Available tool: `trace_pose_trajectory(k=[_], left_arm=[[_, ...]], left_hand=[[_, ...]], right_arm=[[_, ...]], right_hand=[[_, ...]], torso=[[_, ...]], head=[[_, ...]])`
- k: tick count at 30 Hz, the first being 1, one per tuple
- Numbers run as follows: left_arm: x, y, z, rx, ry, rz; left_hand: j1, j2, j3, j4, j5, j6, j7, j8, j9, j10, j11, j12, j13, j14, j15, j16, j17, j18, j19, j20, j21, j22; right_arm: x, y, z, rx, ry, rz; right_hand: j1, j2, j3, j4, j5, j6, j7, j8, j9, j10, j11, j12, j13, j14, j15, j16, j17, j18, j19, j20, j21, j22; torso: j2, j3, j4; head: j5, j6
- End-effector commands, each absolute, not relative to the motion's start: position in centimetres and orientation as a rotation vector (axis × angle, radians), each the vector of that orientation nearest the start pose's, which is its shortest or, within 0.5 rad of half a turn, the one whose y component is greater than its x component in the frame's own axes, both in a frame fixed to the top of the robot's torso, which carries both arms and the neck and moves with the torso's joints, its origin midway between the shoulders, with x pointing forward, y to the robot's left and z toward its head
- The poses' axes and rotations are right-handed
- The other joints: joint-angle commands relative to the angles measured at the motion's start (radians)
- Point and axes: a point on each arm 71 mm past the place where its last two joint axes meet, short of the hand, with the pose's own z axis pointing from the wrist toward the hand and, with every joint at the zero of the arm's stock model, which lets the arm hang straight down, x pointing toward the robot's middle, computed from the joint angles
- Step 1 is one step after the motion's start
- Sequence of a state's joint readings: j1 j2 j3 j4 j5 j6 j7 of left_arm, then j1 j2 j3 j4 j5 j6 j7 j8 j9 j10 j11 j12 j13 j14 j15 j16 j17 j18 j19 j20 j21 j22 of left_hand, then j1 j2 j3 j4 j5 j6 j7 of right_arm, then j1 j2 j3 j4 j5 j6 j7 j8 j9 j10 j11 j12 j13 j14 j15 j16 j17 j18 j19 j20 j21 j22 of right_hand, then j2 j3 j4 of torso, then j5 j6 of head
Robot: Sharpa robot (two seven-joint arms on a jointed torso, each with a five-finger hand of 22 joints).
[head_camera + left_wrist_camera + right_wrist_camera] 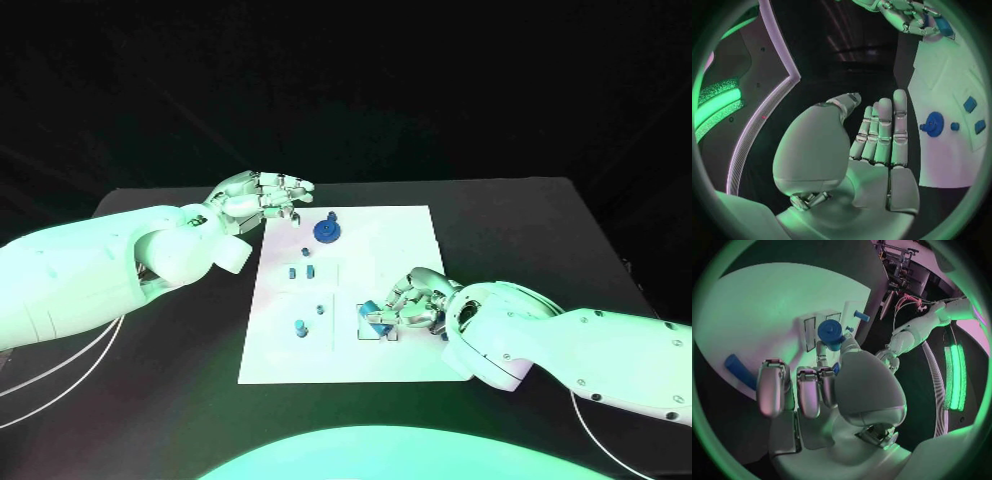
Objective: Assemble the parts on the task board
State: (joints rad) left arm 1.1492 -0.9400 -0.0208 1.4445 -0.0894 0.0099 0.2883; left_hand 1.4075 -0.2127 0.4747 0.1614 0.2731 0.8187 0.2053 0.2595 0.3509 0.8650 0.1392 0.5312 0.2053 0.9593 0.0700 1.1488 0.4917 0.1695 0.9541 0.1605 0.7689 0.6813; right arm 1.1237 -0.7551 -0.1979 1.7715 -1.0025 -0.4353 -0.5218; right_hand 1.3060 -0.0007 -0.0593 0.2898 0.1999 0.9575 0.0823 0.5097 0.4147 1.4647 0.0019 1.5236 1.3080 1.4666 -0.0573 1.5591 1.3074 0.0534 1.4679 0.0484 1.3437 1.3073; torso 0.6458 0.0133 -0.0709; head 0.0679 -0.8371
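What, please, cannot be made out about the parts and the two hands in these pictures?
- Head view: the right hand covers the blue part under its fingers; a real grip or mere touch cannot be told.
- Head view: the small blue parts on the task board are too small to tell their shapes.
- Left wrist view: the left hand, fingers straight, hides what is behind it.

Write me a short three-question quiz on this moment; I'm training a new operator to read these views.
1. True or false: the left hand holds a blue part.
2. Which hand is at the blue parts near the task board's right edge? A) left B) right
3. Fill in: the round blue gear-like part sits on the board nearest the ___ hand.

Key: 1 false, its fingers are apart and it holds nothing; 2 B, the right hand; 3 left.
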Motion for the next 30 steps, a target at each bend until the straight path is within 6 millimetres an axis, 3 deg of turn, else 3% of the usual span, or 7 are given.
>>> trace_pose_trajectory(k=[1, 13, 17, 22, 24, 30], left_arm=[[48.43, 26.26, -20.36, -1.073, 1.647, -1.615], [48.44, 26.29, -20.36, -1.073, 1.647, -1.614], [48.45, 26.3, -20.37, -1.073, 1.647, -1.614], [48.45, 26.31, -20.37, -1.073, 1.647, -1.613], [48.45, 26.33, -20.37, -1.074, 1.647, -1.613], [48.45, 26.37, -20.37, -1.074, 1.646, -1.611]], left_hand=[[0.008, -0.002, -0.003, -0.001, 0.004, -0.006, -0.001, 0.004, -0.002, -0.005, 0.001, 0.003, -0.001, -0.005, -0.001, -0.004, -0.001, 0.014, 0.006, -0.001, -0.003, -0.001], [0.008, -0.002, -0.003, -0.001, 0.004, -0.006, -0.001, 0.004, -0.002, -0.005, 0.001, 0.003, -0.001, -0.005, -0.001, -0.004, -0.001, 0.014, 0.006, -0.001, -0.003, -0.001], [0.008, -0.002, -0.003, -0.001, 0.004, -0.006, -0.001, 0.004, -0.002, -0.005, 0.001, 0.003, -0.001, -0.005, -0.001, -0.004, -0.001, 0.014, 0.006, -0.001, -0.003, -0.001], [0.008, -0.002, -0.003, -0.001, 0.004, -0.006, -0.001, 0.004, -0.002, -0.005, 0.001, 0.003, -0.001, -0.005, -0.001, -0.004, -0.001, 0.014, 0.006, -0.001, -0.003, -0.001], [0.008, -0.002, -0.003, -0.001, 0.004, -0.006, -0.001, 0.004, -0.002, -0.005, 0.001, 0.003, -0.001, -0.005, -0.001, -0.004, -0.001, 0.014, 0.006, -0.001, -0.003, -0.001], [0.008, -0.002, -0.003, -0.001, 0.004, -0.006, -0.001, 0.004, -0.002, -0.005, 0.001, 0.003, -0.001, -0.005, -0.001, -0.004, -0.001, 0.014, 0.006, -0.001, -0.003, -0.001]], right_arm=[[38.62, -12.15, -27.06, 0.378, 2.185, 0.674], [38.74, -11.9, -27.15, 0.365, 2.189, 0.67], [38.59, -11.74, -27.05, 0.35, 2.187, 0.681], [38.33, -11.74, -26.93, 0.335, 2.183, 0.695], [38.23, -11.81, -26.89, 0.329, 2.181, 0.697], [37.94, -12.16, -26.81, 0.318, 2.18, 0.698]], right_hand=[[-0.021, -0.007, -0.003, 0.003, 0.005, 0.013, -0.009, 0.004, 0.016, 0.064, -0.003, -0.003, 0.202, 0.096, -0.007, 0.002, 0.22, -0.005, 0.019, -0.005, -0.003, 0.145], [-0.087, -0.017, -0.012, 0.004, 0.005, 0.011, -0.009, 0.008, 0.025, 0.062, -0.001, -0.006, 0.2, 0.095, -0.005, 0.001, 0.219, -0.004, 0.018, -0.003, -0.009, 0.144], [-0.174, -0.033, -0.052, 0.004, 0.001, 0.01, -0.009, 0.015, 0.036, 0.06, -0.001, -0.01, 0.198, 0.096, -0.005, 0.001, 0.221, -0.004, 0.018, -0.002, -0.011, 0.145], [-0.229, -0.033, -0.091, 0.006, 0.003, 0.006, -0.009, 0.021, 0.045, 0.06, -0.002, -0.011, 0.198, 0.096, -0.005, 0.002, 0.223, -0.003, 0.019, -0.002, -0.013, 0.146], [-0.266, -0.05, -0.108, 0.006, 0.005, 0.005, -0.009, 0.024, 0.051, 0.061, -0.002, -0.01, 0.2, 0.096, -0.005, 0.002, 0.224, -0.004, 0.02, -0.002, -0.011, 0.148], [-0.271, -0.055, -0.108, 0.006, 0.006, 0.005, -0.01, 0.026, 0.053, 0.062, -0.002, -0.01, 0.201, 0.097, -0.005, 0.002, 0.225, -0.004, 0.021, -0.003, -0.01, 0.149]], torso=[[-0.001, 0.001, -0.0007], [0.0, 0.001, -0.0006], [0.0, 0.0008, -0.0004], [-0.001, 0.001, -0.0004], [-0.001, 0.0011, -0.0008], [-0.001, 0.0008, -0.001]], head=[[0.002, 0.001], [0.001, 0.0], [0.0, 0.0], [0.001, 0.0], [0.002, 0.0], [0.003, -0.001]])
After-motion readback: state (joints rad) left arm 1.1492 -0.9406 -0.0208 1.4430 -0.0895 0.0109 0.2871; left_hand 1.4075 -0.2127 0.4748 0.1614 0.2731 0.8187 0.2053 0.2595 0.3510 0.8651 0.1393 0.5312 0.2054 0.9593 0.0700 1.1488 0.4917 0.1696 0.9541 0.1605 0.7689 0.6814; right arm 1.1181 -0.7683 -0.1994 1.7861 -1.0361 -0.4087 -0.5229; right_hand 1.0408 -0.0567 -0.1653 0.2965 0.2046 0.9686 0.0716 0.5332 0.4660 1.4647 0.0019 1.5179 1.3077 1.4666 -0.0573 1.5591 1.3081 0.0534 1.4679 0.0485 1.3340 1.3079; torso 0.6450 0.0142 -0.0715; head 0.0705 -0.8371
